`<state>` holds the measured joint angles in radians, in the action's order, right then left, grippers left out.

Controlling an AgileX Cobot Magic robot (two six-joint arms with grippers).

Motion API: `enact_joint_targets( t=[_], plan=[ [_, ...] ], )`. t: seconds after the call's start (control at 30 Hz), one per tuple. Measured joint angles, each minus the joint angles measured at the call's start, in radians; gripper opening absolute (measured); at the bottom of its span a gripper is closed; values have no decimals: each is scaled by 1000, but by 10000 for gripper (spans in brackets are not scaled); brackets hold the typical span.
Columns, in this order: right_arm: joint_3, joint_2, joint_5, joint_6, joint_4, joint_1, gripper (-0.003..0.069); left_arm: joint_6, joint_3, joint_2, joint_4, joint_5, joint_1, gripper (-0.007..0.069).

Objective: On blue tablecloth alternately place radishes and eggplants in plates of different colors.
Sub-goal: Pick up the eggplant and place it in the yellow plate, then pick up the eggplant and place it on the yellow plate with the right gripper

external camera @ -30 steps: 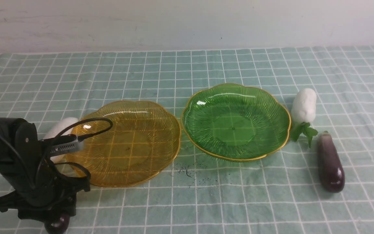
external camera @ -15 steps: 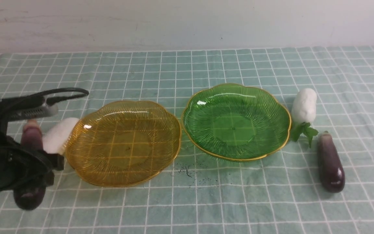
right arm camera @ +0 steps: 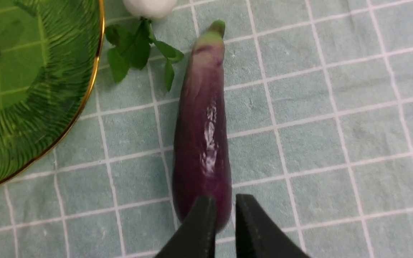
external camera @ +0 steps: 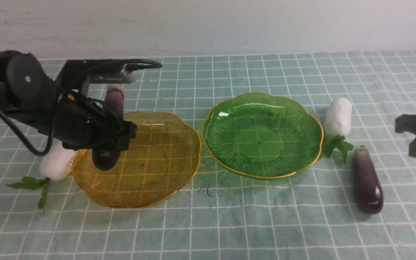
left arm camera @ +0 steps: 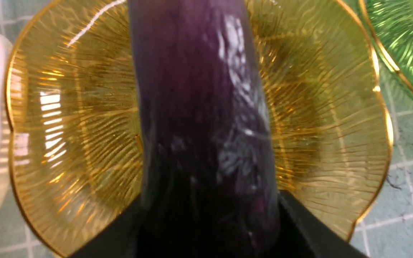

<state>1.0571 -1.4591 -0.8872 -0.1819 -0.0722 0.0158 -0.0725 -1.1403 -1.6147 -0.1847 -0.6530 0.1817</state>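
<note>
1. blue tablecloth (external camera: 229,224): it covers the table, with light wrinkles. we see dark specks in front of the plates.

2. amber plate (external camera: 164,173), left, and green plate (external camera: 262,137), right: they sit close together, and nothing lies in either.

3. left tool (external camera: 108,139): it is clamped on an eggplant (external camera: 104,159), which it carries steeply tilted, fat end down, in the air above the amber plate's left part. we judge this the placing step, with the first item not yet down.
   - risk: the skin is glossy and the hold sits low on the body, so the eggplant may slide in the clamp.
   - risk: if let go from this height and tilt, it may topple and roll over the shallow scalloped rim, or shove the light plate into the radish beside it.

4. right tool (right arm camera: 224,222): the jaws stand only a narrow slit apart and grip nothing. it hangs above the fat end of the second eggplant (right arm camera: 203,136).
   - risk: if it goes down without widening, we expect it to press or roll that eggplant instead of straddling it.

5. second eggplant: it lies on the cloth right of the green plate, stem end near the radish leaves.

6. radishes: one (external camera: 54,164) lies against the amber plate's left rim. the other (external camera: 338,117) lies just beside the green plate's right rim.
</note>
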Motion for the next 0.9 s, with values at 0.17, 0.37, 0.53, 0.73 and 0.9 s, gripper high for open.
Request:
enact_joint_targets(
  t=[0.17,0.37,0.53,0.73,0.9],
  plan=[
    [78,-185,1,43,-51,0,317,-1,-48,-114,33,3,0,382],
    [143,-351,-7,82,-90,0,583,-1,-53,-144,89,3,0,564],
    [147,-416,-9,152,-146,0,614,0,-71,-144,90,-10,0,594],
    [148,-402,-60,192,-153,0,330,13,-187,-108,126,-208,0,325],
    [148,-247,-122,164,-202,2,350,95,-209,53,221,-261,0,23]
  ],
)
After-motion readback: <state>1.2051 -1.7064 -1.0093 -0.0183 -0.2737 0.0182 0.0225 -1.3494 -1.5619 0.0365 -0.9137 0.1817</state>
